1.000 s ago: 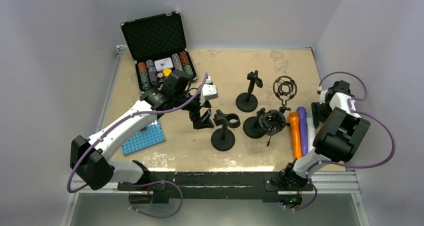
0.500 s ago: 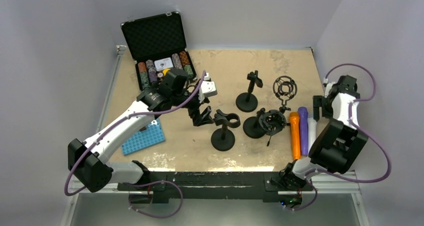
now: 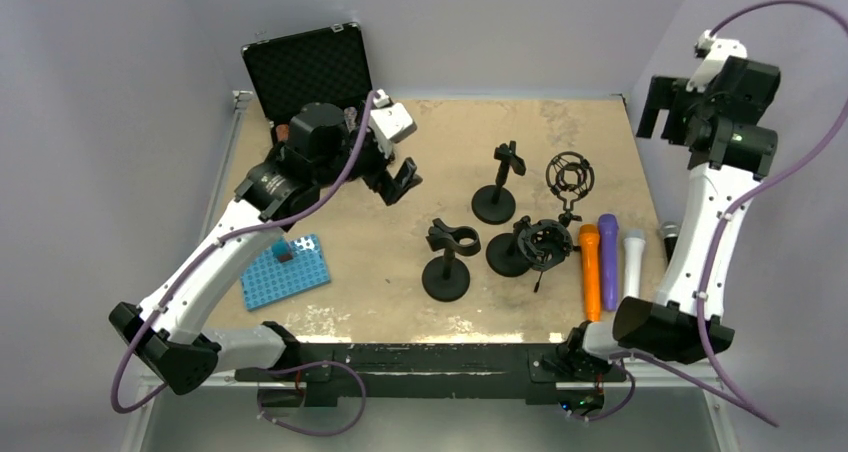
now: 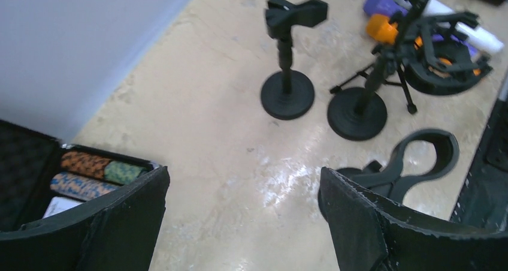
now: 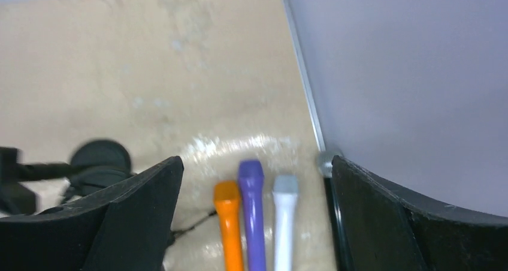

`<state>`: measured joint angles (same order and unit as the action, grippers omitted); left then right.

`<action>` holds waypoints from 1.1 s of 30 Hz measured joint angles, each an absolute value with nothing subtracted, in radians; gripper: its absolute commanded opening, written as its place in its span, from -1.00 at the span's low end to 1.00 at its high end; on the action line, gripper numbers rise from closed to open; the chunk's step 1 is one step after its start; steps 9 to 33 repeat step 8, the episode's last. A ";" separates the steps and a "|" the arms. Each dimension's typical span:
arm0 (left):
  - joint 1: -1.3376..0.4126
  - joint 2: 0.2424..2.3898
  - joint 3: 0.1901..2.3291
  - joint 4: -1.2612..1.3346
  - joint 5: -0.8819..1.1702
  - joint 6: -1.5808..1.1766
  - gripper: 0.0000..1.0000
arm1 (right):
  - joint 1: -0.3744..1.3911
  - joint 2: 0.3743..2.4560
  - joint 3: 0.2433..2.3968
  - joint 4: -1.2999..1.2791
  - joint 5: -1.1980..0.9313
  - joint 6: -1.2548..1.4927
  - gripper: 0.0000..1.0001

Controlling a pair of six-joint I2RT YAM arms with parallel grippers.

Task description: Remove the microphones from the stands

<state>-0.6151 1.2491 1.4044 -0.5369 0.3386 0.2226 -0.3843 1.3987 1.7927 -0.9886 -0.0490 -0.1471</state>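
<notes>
The orange microphone [image 3: 591, 272], purple microphone [image 3: 607, 248] and white microphone [image 3: 633, 262] lie flat side by side on the table, right of the stands. A black microphone [image 3: 668, 236] lies against the right wall. The right wrist view shows orange [image 5: 228, 223], purple [image 5: 253, 211], white [image 5: 284, 217] and the black one's silver head [image 5: 326, 162]. No stand holds a microphone: clip stand [image 3: 447, 262], second clip stand [image 3: 497, 187], shock-mount stand [image 3: 525, 244]. My right gripper [image 3: 668, 114] hangs open high above them. My left gripper [image 3: 398, 182] is open and empty [image 4: 242, 181].
An open black case [image 3: 310, 82] with poker chips stands at the back left, partly behind my left arm. A blue rack [image 3: 285, 272] lies at the front left. A round shock mount [image 3: 569, 177] stands behind the microphones. Walls close off the right and back.
My right gripper opened wider and rose up and back, away from the row of microphones. My left gripper drew back and left from the clip stand toward the case.
</notes>
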 measured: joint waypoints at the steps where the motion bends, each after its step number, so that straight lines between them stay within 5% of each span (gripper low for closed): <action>1: -0.614 1.246 1.422 -0.537 0.307 0.207 1.00 | -0.374 1.396 1.843 -0.994 -0.054 -0.126 0.98; 8: -0.578 1.245 1.588 -0.538 0.035 0.059 1.00 | -0.323 1.358 2.080 -0.989 -0.159 -0.005 0.98; 33: -0.578 1.245 1.588 -0.538 0.035 0.059 1.00 | -0.323 1.358 2.080 -0.989 -0.159 -0.005 0.98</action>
